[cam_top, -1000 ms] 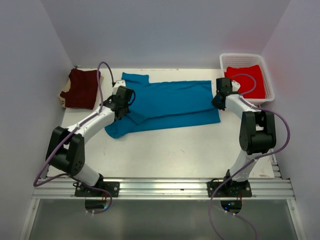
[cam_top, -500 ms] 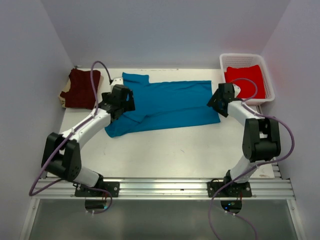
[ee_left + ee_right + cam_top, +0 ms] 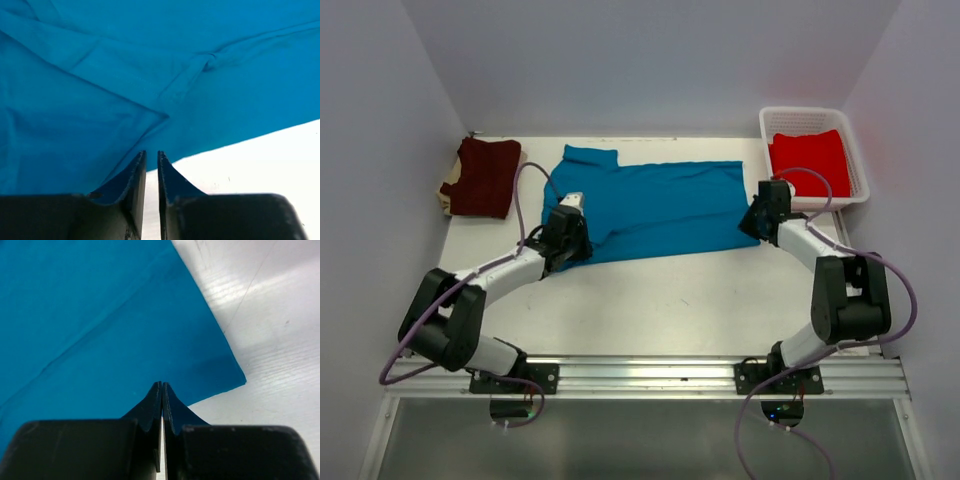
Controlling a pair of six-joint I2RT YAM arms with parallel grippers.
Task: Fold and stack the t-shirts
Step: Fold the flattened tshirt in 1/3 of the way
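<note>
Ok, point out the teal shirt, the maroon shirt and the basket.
teal shirt (image 3: 660, 200), top view, middle of its body.
maroon shirt (image 3: 485, 178), top view, centre of the folded cloth.
white basket (image 3: 805, 118), top view, far wall.

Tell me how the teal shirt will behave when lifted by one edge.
Likely floppy: the teal shirt lies flat with soft creases, so it should drape and sag. Probably light, thin cloth; it may slide on the smooth table.

White table (image 3: 670, 300), teal-blue t-shirt (image 3: 660, 205) spread flat, dark maroon t-shirt (image 3: 485, 178) far left, white mesh basket (image 3: 805, 120) far right
</note>
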